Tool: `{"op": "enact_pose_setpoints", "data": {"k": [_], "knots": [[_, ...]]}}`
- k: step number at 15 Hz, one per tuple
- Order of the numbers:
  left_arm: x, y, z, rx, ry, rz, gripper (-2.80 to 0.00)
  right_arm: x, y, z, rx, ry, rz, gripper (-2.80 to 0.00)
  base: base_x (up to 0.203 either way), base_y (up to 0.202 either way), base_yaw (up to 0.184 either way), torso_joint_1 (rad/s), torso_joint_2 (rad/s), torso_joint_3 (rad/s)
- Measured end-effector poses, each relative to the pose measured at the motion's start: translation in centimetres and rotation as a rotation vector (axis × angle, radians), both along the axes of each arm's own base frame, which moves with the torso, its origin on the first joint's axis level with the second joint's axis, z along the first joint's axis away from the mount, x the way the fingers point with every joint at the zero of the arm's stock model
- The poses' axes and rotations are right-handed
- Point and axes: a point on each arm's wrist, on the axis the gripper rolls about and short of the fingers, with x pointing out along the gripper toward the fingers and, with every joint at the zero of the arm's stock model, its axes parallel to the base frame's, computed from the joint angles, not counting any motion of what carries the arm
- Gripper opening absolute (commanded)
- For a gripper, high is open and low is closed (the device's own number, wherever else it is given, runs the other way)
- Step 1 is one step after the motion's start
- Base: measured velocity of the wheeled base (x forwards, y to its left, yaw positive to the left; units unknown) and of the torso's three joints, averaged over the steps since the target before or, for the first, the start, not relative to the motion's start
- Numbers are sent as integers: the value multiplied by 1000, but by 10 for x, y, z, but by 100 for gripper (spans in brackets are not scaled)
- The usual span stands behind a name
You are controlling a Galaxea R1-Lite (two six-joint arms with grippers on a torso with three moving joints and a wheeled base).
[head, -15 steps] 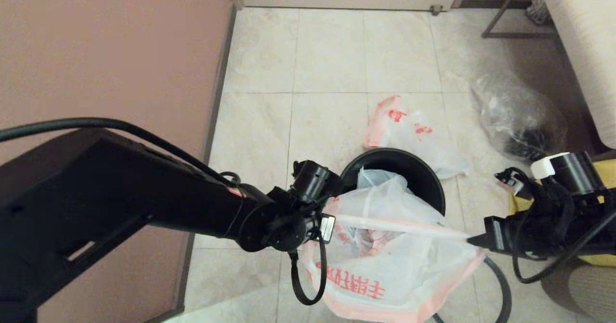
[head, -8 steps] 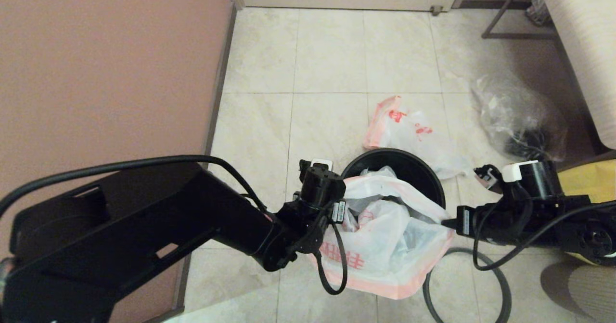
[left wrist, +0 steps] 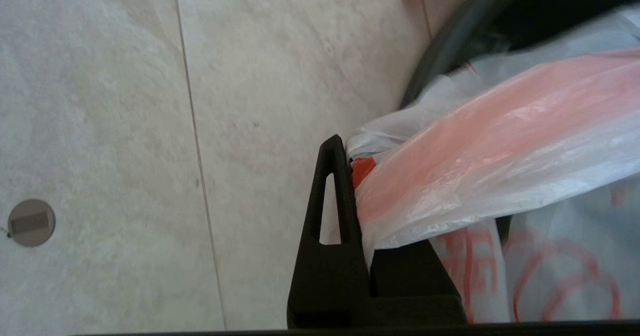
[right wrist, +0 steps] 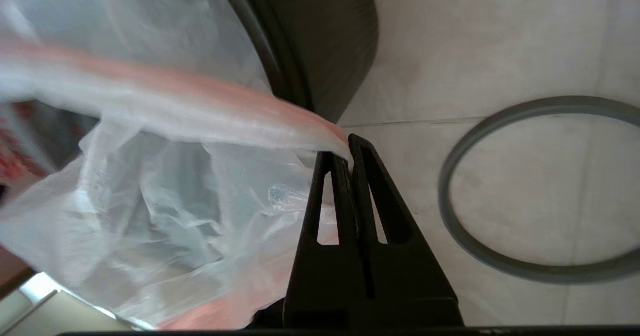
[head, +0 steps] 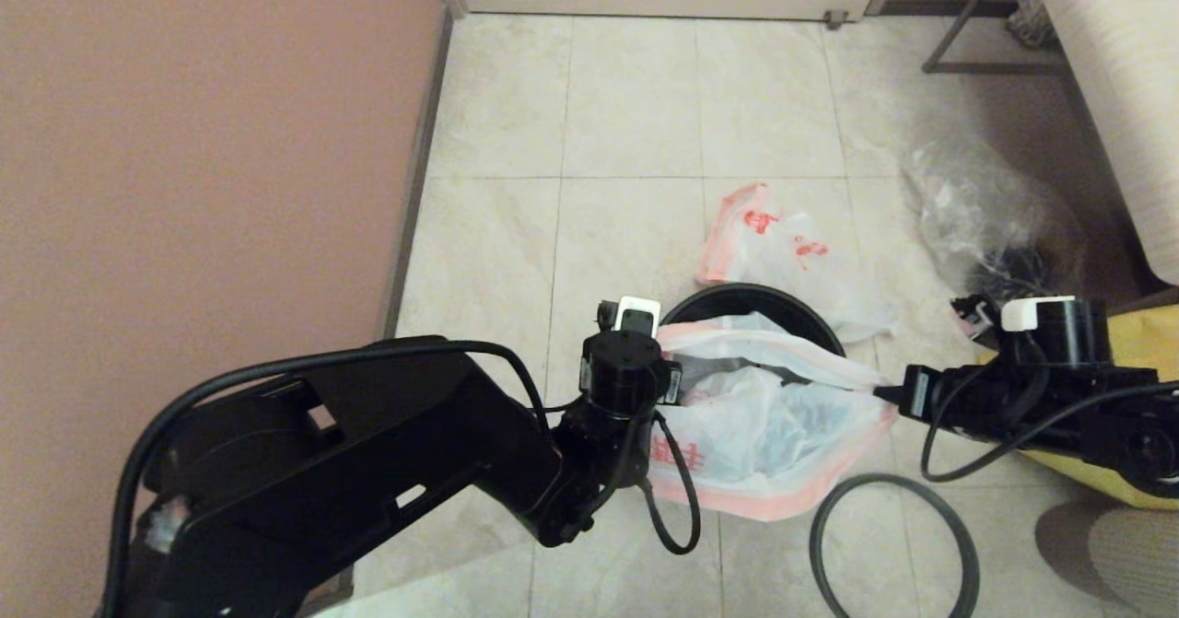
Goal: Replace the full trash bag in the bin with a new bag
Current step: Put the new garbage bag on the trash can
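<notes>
Both arms hold the new bag by its pink border, one at each side of its mouth, so that the mouth is stretched taut across the bin. The left gripper is at the bin's left side with its fingers clamped on the bunched border; in the left wrist view the plastic fans out from between them. The right gripper is at the bin's right side, its fingers pressed together on the other corner of the border. This two-point hold is likely meant to keep the thin film spread open rather than letting it collapse, which it would do if pinched from one side only.

The bag is not yet seated. Its mouth spans the top of the bin, but most of its body hangs over the bin's near side and rests toward the floor. The judgement is that the step in hand is fitting the liner, with the body still to be dropped inside and the border folded over the edge.

The grey hoop lies flat on the floor, near the bin's right front, ready to clamp the border afterwards. A flat, empty-looking bag lies on the floor just behind the bin. A clear bag with dark contents lies further right.
</notes>
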Motion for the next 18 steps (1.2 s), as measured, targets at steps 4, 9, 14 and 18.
{"op": "enact_pose_setpoints", "data": {"k": [4, 9, 14, 18], "knots": [[-16, 4, -1, 32, 30, -21, -280, -18, -9, 12, 0, 48, -23, -280, 0, 0, 0, 0, 0, 0], [5, 4, 26, -8, -9, 10, -280, 8, -10, 35, 9, -52, -19, -280, 0, 0, 0, 0, 0, 0], [45, -4, 51, -47, -49, 55, -280, 50, -14, 39, 5, -102, -39, -280, 0, 0, 0, 0, 0, 0], [73, -15, 69, -72, -76, 74, -280, 79, -19, 37, 5, -132, -53, -280, 0, 0, 0, 0, 0, 0]]}}
